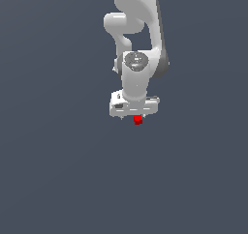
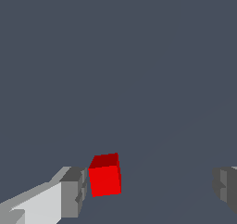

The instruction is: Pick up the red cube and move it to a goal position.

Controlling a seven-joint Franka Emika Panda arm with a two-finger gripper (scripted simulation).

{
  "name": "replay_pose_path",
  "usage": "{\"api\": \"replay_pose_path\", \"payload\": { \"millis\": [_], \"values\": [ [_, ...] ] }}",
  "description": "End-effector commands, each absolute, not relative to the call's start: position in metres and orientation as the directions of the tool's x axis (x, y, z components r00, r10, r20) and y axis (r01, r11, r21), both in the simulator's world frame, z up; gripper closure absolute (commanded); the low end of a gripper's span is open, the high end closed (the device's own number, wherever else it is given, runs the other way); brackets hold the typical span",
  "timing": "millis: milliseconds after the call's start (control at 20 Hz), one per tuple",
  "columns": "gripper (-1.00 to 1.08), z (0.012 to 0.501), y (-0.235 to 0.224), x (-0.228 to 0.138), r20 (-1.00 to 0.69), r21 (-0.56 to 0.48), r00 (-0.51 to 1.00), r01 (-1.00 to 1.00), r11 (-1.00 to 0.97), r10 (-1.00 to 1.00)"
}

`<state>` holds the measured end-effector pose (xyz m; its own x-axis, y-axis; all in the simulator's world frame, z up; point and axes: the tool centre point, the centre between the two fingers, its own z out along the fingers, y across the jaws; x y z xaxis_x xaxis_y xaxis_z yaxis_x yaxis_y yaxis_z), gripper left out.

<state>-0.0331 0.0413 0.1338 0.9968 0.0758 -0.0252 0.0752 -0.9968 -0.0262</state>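
My end effector point(image 2: 150, 190) was spread wide around the red cube point(image 2: 106, 179), which sat just beside one finger point(image 2: 73, 191), so grasping, lifting and carrying to goal all remained.

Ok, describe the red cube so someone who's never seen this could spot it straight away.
Find the white robot arm over the plain dark grey floor. Under its open pincer sits the small matte bright red cube, close beside one grey finger. It is the only coloured thing there.
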Motion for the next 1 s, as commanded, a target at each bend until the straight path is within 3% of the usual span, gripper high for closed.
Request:
{"api": "replay_pose_path", "payload": {
  "millis": [0, 500, 950],
  "values": [
    [-0.92, 0.119, 0.047, -0.042, -0.022, -0.023, 0.995, 0.095, -0.995, 0.096],
    [-0.92, 0.051, 0.07, -0.082, -0.006, -0.009, 0.983, 0.182, -0.983, 0.182],
    [-0.92, 0.021, 0.079, -0.097, 0.0, -0.001, 0.976, 0.218, -0.976, 0.218]
  ]
}}
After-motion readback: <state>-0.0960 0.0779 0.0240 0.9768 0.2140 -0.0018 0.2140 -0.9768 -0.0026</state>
